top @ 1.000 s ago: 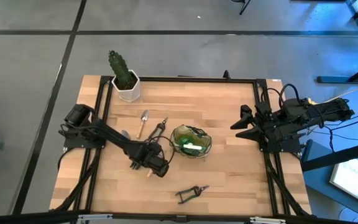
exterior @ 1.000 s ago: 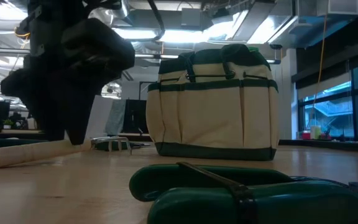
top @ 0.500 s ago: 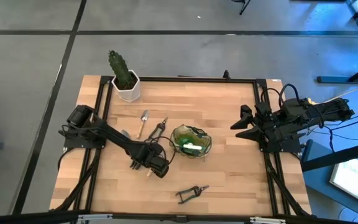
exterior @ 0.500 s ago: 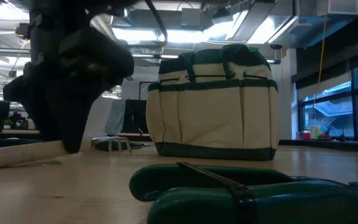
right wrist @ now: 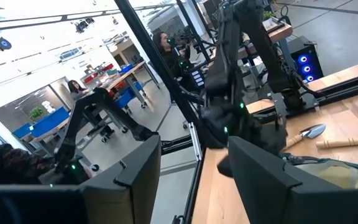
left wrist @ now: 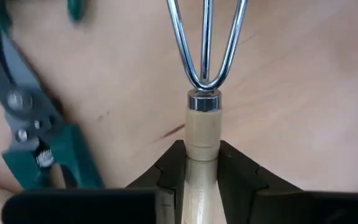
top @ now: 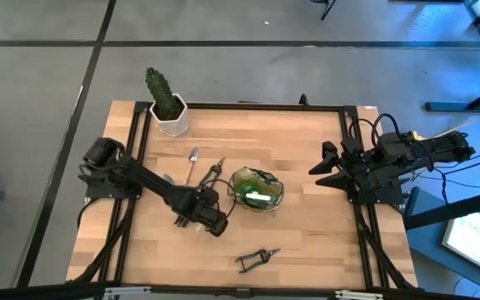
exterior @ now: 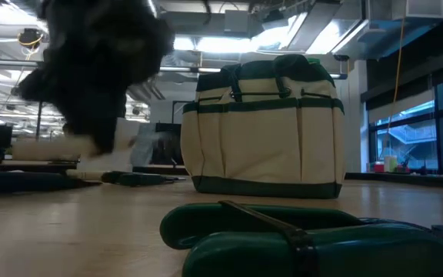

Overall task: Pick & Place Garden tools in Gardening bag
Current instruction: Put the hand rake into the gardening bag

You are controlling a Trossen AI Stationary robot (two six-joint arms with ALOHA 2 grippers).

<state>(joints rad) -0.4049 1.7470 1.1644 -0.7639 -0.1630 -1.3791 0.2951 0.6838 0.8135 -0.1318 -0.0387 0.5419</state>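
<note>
- Wooden planks make up the counter [top: 307,167], framed by dark rails, in the high view.
- Near the middle of that view sits the gardening bag [top: 257,189], mouth up, with something pale and green inside (what it is, I cannot tell).
- In the low view the bag [exterior: 264,127] stands upright, tan with dark green trim and handles, right of centre.
- The left tool [top: 209,218] is low over the counter, lower left of the bag, at the end of an arm reaching in from the left edge.
- In the left wrist view its two dark fingers [left wrist: 173,168] are pressed on either side of the wooden handle of the fork [left wrist: 205,93], whose silver prongs point away from the camera; the tool is holding the fork.
- The green-handled shears [left wrist: 33,137] lie on the wood just beside the fork in that view.
- Seen from above, one pair of shears [top: 257,259] rests near the bottom edge, below the bag, apart from it.
- A trowel [top: 192,163] and another pair of shears [top: 213,173] lie side by side, upper left of the bag.
- A cactus [top: 165,100] in a white pot stands at the upper left corner of the counter.
- The right tool [top: 327,167] waits by the right edge, well apart from the bag, its fingers spread with nothing between them.
</note>
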